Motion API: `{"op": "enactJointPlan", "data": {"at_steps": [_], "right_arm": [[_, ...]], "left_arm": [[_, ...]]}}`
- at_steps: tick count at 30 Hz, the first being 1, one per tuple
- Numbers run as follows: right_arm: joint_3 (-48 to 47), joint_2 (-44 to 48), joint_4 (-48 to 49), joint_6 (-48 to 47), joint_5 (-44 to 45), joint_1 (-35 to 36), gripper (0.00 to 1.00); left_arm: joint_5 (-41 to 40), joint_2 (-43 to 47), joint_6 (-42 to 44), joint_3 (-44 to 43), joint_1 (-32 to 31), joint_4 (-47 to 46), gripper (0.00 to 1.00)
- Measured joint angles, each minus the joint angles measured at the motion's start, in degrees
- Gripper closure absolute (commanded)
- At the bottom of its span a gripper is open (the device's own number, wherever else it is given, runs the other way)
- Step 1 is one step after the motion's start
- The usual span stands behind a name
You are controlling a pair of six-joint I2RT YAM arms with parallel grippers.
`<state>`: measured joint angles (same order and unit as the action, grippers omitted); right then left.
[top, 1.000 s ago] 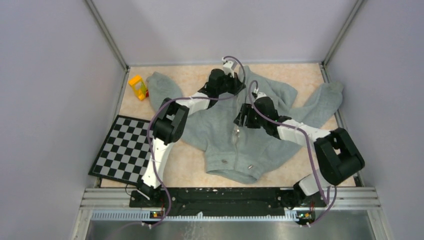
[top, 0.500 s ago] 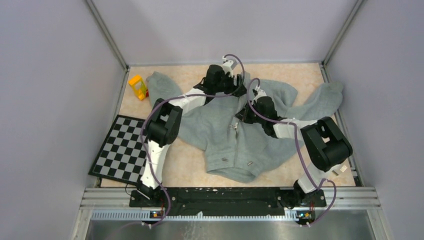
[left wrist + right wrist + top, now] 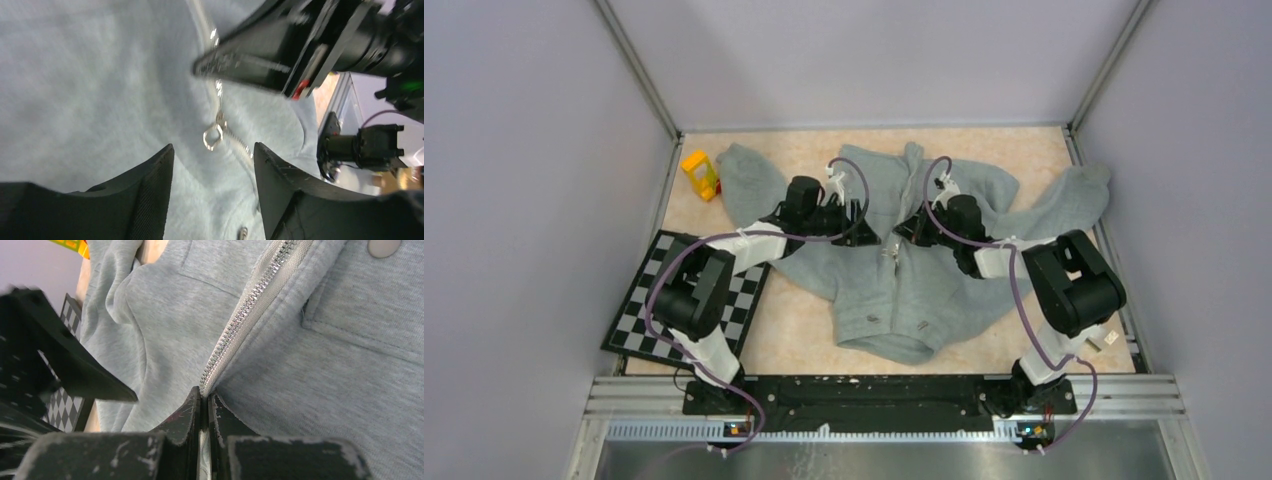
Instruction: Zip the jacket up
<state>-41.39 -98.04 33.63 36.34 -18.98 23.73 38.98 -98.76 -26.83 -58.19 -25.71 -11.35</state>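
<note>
The grey jacket lies spread on the table with its hem away from me and its sleeves out to both sides. Its metal zipper runs up the front, and the ring pull lies on the fleece. My right gripper is shut on the jacket's zipper edge, just beyond the pull. My left gripper hovers open over the left chest panel, nothing between its fingers, pointing at the pull and at the right gripper. From above, the left gripper sits just left of the right gripper.
A yellow toy block stands at the back left by the sleeve. A checkerboard lies at the front left under my left arm. Grey walls enclose the table on three sides, and a metal rail runs along the near edge.
My left gripper let go at the hem, opened, and swung back toward me and left, down to the chest. My right gripper shut on the zipper edge and shifted slightly away.
</note>
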Motion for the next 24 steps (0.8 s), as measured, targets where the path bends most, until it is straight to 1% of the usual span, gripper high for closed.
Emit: {"op": "enactJointPlan", "data": {"at_steps": [2,4,7,10,15,24], "right_arm": [[0.7,0.0,1.1,0.3,-0.5,-0.3,1.0],[1.0,-0.1,1.9,0.7,-0.8,-0.4,1.0],[1.3,-0.1,2.8,0.9,-1.2,-0.6,1.0],[1.3,-0.1,3.4,1.0,-1.5,-0.7,1.0],[1.4,-0.1,3.8,1.2,-1.8,-0.7,1.0],[1.7,-0.1,4.5,1.3,-1.9,-0.7,1.0]], "left_arm": [[1.3,-0.5,-1.2,2.7,-0.5,0.0,0.37],[2.4,-1.2,-2.0,3.1,-0.7,0.2,0.34],[2.8,-1.6,-3.0,3.1,-1.4,-0.8,0.41],[3.4,-2.1,-4.0,3.1,-2.4,-3.3,0.43],[2.3,-3.6,-4.9,3.1,-4.3,-3.9,0.42],[-0.3,-4.1,-5.9,3.1,-5.1,-3.8,0.56]]}}
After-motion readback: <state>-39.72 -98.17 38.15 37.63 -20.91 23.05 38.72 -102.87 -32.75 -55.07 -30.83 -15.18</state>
